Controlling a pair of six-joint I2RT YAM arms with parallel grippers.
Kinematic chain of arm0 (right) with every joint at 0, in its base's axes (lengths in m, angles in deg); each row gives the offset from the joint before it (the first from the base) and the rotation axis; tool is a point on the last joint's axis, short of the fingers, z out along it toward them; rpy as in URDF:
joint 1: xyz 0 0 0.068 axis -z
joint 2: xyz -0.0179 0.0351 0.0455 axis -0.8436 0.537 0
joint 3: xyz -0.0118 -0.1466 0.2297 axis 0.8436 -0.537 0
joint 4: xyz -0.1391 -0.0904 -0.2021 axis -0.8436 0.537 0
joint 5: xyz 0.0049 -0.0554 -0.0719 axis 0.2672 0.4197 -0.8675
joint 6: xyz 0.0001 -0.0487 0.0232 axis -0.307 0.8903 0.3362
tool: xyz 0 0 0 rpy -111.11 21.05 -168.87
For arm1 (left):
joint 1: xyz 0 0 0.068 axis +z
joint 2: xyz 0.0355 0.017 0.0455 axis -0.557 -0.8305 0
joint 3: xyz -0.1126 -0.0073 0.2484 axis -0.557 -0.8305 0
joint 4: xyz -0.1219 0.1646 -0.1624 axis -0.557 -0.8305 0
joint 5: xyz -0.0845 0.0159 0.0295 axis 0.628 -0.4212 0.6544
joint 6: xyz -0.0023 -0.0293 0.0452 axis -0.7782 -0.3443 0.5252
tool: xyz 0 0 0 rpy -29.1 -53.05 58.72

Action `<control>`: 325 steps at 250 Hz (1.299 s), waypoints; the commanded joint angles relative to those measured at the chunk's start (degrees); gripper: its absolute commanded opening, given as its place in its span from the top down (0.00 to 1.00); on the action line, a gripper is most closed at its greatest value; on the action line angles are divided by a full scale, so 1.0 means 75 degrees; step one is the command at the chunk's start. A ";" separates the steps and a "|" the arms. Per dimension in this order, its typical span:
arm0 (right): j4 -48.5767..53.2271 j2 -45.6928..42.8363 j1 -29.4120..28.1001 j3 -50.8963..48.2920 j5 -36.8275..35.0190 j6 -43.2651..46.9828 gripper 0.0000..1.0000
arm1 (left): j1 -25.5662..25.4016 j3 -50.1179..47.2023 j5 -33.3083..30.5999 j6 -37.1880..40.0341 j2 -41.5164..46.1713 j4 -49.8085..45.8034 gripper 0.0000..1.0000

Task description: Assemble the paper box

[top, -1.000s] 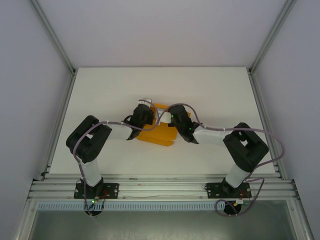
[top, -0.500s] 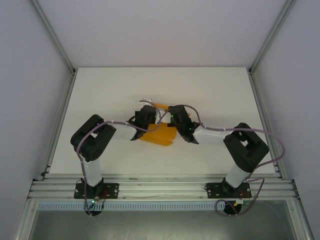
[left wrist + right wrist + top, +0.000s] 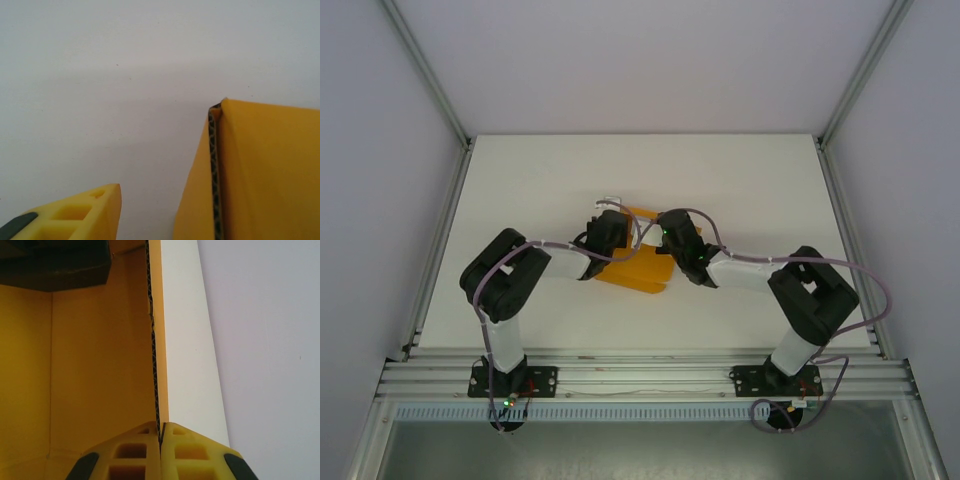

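The paper box lies about in the middle of the white surface, well clear of all four edges. From above it reads as an orange sheet with a raised part toward the far edge. Both wrists lean over that far part and cover much of it, so its folds and tabs cannot be made out there.

The left arm reaches in from the near left corner and the right arm from the near right corner. Their heads are close together over the box.

In the right wrist view the right fingers are pressed together on the top edge of an upright box wall, with the fluted cut edge running up from between them. The orange inner face lies to the left. A white band runs along the right of the edge, and I cannot tell whether it is the wall's outer face. A dark block is cut off at the top left corner and cannot be identified.

In the left wrist view only one of the left fingers appears, at the lower left, with bare surface between it and an orange wall on the right. It touches no card, so the left fingers stand apart. Their other half is hidden behind the orange wall.
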 commanded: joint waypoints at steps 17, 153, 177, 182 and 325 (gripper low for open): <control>0.0975 -0.0019 -0.0161 -0.0183 0.0499 -0.0221 1.00 | 0.0084 0.0617 -0.0441 0.0155 -0.0305 -0.0232 0.90; 0.1178 -0.0406 -0.0149 -0.0275 0.0318 -0.0528 1.00 | 0.0049 -0.0506 0.0597 0.0371 0.0482 0.0293 0.31; 0.1098 -0.0396 -0.0149 -0.0301 0.0176 -0.0524 1.00 | 0.0049 -0.1021 0.0760 0.0251 0.1031 0.0495 0.13; 0.1097 -0.0403 -0.0145 -0.0296 0.0182 -0.0536 1.00 | 0.0049 -0.1071 0.0795 0.0255 0.1128 0.0411 0.12; 0.1193 -0.0269 -0.0152 -0.0110 0.0247 -0.0467 1.00 | 0.0061 -0.0679 0.0926 0.0408 0.0799 -0.0355 0.51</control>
